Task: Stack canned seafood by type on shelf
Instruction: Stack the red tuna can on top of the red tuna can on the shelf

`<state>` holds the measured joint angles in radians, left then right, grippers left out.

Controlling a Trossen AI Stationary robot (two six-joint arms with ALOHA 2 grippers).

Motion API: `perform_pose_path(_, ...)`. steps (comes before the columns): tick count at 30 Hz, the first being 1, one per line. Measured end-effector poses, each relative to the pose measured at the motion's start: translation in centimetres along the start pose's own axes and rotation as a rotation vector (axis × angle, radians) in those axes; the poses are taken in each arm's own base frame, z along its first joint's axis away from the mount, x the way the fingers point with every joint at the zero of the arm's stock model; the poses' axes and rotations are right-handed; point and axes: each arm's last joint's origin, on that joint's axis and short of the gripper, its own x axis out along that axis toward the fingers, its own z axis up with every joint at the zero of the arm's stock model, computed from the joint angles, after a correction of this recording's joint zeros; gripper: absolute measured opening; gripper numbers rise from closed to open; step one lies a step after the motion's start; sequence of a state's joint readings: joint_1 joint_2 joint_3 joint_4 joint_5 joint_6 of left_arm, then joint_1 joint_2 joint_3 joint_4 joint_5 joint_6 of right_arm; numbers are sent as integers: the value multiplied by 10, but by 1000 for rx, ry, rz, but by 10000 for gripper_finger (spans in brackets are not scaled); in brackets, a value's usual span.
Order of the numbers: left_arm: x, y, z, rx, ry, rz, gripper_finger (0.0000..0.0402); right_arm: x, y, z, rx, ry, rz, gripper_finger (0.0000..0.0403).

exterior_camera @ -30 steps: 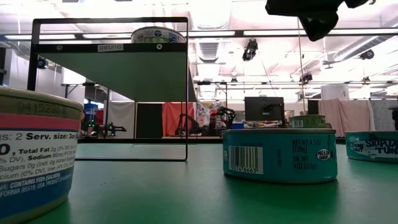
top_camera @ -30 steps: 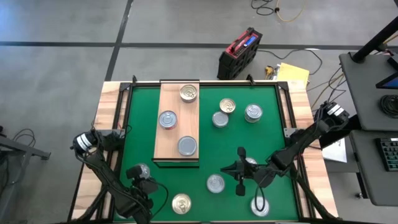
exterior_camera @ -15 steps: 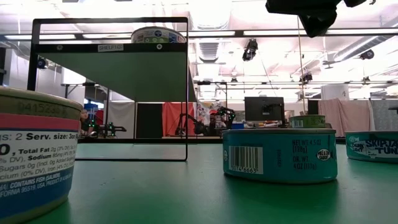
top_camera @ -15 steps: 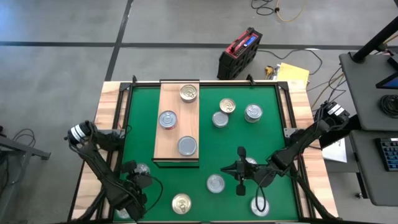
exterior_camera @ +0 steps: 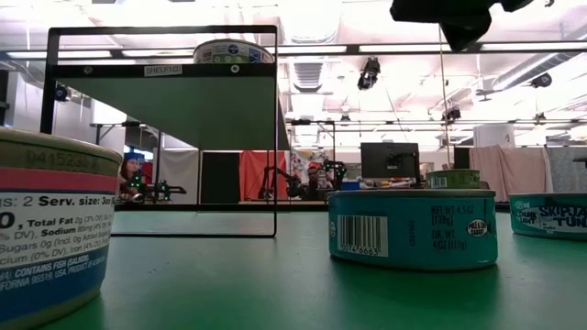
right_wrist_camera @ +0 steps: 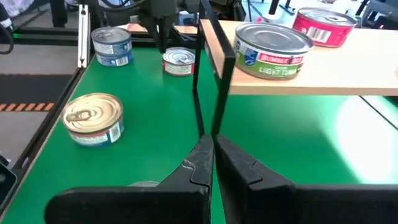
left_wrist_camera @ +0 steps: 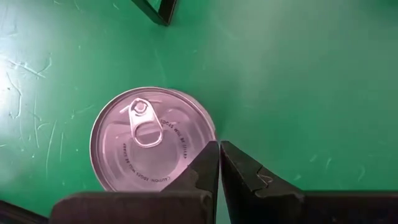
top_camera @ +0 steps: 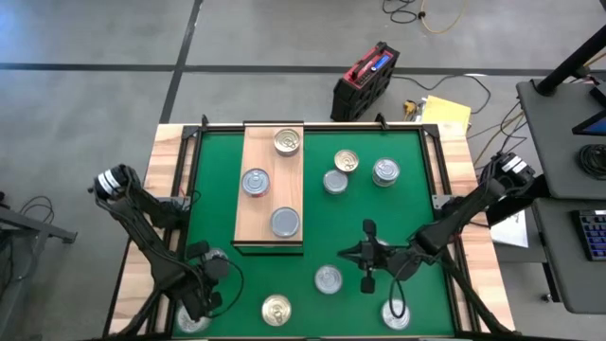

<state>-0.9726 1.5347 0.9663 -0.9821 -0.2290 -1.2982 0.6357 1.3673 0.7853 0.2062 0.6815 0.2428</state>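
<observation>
The shelf [top_camera: 270, 185] is a raised wooden board on black legs [right_wrist_camera: 214, 74]. It bears three tins: a gold-lidded one [top_camera: 287, 142] and two silver-lidded ones [top_camera: 255, 181] [top_camera: 285, 222]. Several more tins stand on the green mat. My left gripper [left_wrist_camera: 219, 163] is shut and points down beside a silver-lidded tin [left_wrist_camera: 149, 146] near the mat's near-left corner. Its tips [top_camera: 206, 282] hang above the tin's rim, and I see no touch. My right gripper [right_wrist_camera: 212, 155] is shut and hovers level over the mat's near right part [top_camera: 367, 256], pointing toward the table's left.
Loose tins [top_camera: 334, 181] stand right of the shelf [top_camera: 346, 162] [top_camera: 384, 171] and along the near edge [top_camera: 328, 278] [top_camera: 276, 309] [top_camera: 396, 314]. A blue-labelled tin [right_wrist_camera: 112, 45] sits at the near-left corner. Teal tins [exterior_camera: 413, 227] fill the low view's foreground.
My left gripper has turned a little but barely shifted, staying shut. No tin has moved.
</observation>
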Motion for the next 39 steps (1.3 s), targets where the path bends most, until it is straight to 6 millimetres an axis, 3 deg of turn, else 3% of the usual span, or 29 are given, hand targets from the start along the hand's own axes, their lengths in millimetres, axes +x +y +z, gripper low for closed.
perform_pose_path(8,1,1,-1,2,3,12,0,-27,-21,16,-23,30,-8,9)
perform_pose_path(15,0,0,0,0,4,7,0,-49,-39,26,63,35,-16,9)
perform_pose_path(21,-3,-1,1,-1,3,-1,0,-46,-37,23,48,47,-20,9)
perform_pose_path(29,-3,1,-2,-8,72,10,0,-33,-32,5,-58,149,-54,9)
perform_pose_path(39,2,6,-3,3,57,114,0,-32,-32,-2,-1,194,-78,9)
